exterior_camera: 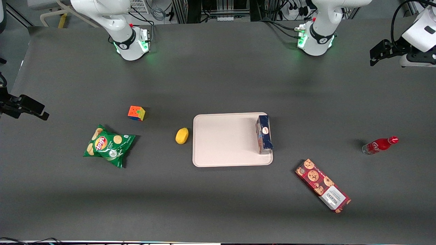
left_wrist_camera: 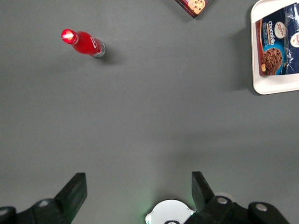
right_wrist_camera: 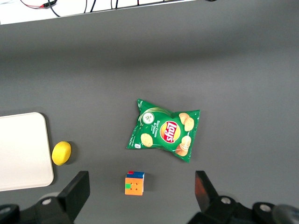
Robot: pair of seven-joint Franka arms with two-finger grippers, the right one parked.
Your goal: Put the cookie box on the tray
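- Cookie box (exterior_camera: 264,134) resting on the pink tray (exterior_camera: 224,139), along the tray's edge toward the working arm's end, dark blue face with cookie picture showing in the left wrist view (left_wrist_camera: 279,42)
- Tray (left_wrist_camera: 273,86) flat on the grey table (exterior_camera: 218,85), box right at its low rim
- Gripper (left_wrist_camera: 138,189) raised high over bare table near the left arm's base, well apart from tray and box, fingers (left_wrist_camera: 74,191) spread wide, nothing between them
- Red soda bottle (exterior_camera: 379,145) standing upright toward the working arm's end
- Longer red cookie box (exterior_camera: 322,185) nearer the front camera than the tray
- Lemon (exterior_camera: 182,135) just beside the tray; Rubik's cube (exterior_camera: 136,113) and green Lay's chip bag (exterior_camera: 108,145) toward the parked arm's end
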